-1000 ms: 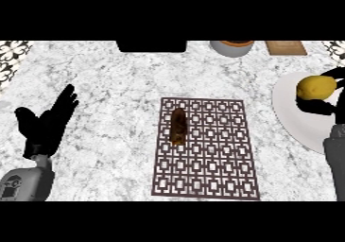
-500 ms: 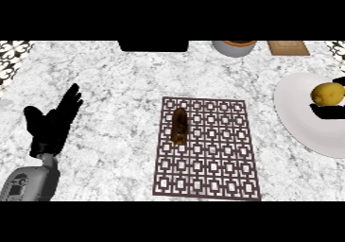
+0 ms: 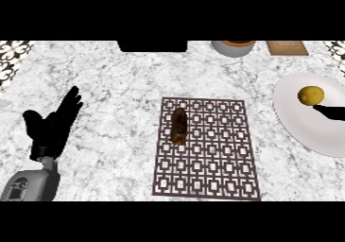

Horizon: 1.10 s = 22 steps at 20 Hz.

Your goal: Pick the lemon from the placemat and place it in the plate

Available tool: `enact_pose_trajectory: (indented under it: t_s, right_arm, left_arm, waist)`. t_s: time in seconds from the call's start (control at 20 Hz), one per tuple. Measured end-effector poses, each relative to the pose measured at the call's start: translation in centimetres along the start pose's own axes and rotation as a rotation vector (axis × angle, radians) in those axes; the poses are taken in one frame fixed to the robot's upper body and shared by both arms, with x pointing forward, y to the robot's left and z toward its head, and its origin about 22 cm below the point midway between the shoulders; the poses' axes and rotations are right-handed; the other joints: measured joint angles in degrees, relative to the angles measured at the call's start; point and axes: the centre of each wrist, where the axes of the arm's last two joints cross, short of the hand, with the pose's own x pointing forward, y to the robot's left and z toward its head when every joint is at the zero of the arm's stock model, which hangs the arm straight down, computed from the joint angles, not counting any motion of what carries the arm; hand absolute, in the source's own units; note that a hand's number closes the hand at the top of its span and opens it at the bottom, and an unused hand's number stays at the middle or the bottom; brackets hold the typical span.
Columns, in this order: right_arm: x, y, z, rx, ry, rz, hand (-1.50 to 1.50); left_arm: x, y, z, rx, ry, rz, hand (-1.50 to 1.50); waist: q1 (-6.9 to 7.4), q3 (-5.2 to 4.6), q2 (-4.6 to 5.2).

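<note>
Looking down: we see one white-and-grey marbled surface (image 3: 119,85), with patterned tile strips at its far corners.
Far edge: one black block at twelve o'clock, one grey pot (image 3: 233,48) with a brown rim and one wooden board (image 3: 287,47) towards one o'clock.
Left hand (image 3: 53,124): at nine o'clock, fingers straight and spread, holding nothing.
Right hand (image 3: 334,113): at three o'clock, only a dark sliver over the plate; we cannot tell its fingers' state.
Lemon (image 3: 311,95): one, lying in the plate, just beside the right hand.
Plate (image 3: 307,130): one, white.
Placemat (image 3: 208,149): one, brown lattice, centre, carrying one long brown item (image 3: 179,125).
</note>
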Motion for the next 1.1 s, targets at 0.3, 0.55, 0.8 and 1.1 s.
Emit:
enact_pose_trajectory:
  t_s: [0.3,0.55,0.8,1.1]
  right_arm:
    - [2.3,-1.1,-0.5,-0.06,-0.135,-0.258,-1.5]
    - [2.5,-2.6,-0.4,-0.015,-0.035,-0.468,-1.5]
    - [0.4,-4.8,0.9,0.051,0.011,-0.596,-1.5]
    - [-2.9,-6.6,2.1,0.045,-0.009,-0.627,-1.5]
  left_arm:
    - [0.1,0.8,-0.1,0.011,0.009,-0.004,0.0]
    - [0.0,0.4,0.0,0.013,0.014,-0.003,0.0]
    - [0.0,0.9,0.1,0.014,0.008,-0.002,0.0]
    - [0.3,0.0,-0.2,0.005,0.007,0.003,0.0]
  waist:
    - [-0.91,-0.09,-0.37]
    - [-1.18,-0.11,-0.5]
    - [-0.97,-0.1,-0.37]
    - [-0.47,-0.06,-0.19]
